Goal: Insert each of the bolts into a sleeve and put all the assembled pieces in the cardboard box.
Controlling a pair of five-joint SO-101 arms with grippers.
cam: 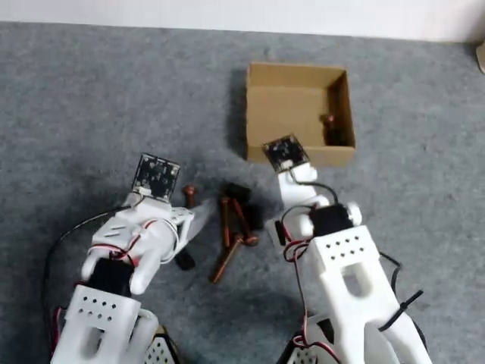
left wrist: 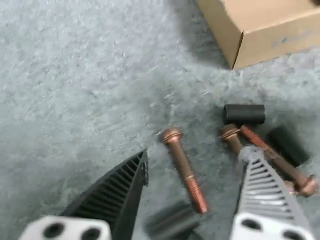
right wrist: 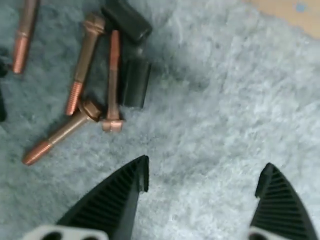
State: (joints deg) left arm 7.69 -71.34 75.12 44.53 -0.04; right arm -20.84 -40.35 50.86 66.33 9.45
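Observation:
Several copper bolts lie loose on the grey carpet, among them a pair [cam: 231,218] and one slanted [cam: 226,259]. My left gripper [left wrist: 198,155] hangs open over a single bolt [left wrist: 183,168] that lies between its fingers [left wrist: 119,196]; a black sleeve [left wrist: 172,223] lies close under it. Further black sleeves [left wrist: 244,114] [left wrist: 287,145] rest beside two bolts [left wrist: 270,159]. My right gripper [right wrist: 207,165] is open above bare carpet, apart from the bolts [right wrist: 85,61] and a sleeve [right wrist: 135,82]. The cardboard box [cam: 299,76] stands behind, with a dark piece [cam: 330,129] inside.
Open carpet surrounds the pile on the left and far side. The box's front wall [cam: 318,155] is just behind the right arm's wrist camera [cam: 286,154]. The left arm's cable [cam: 68,235] trails beside its base.

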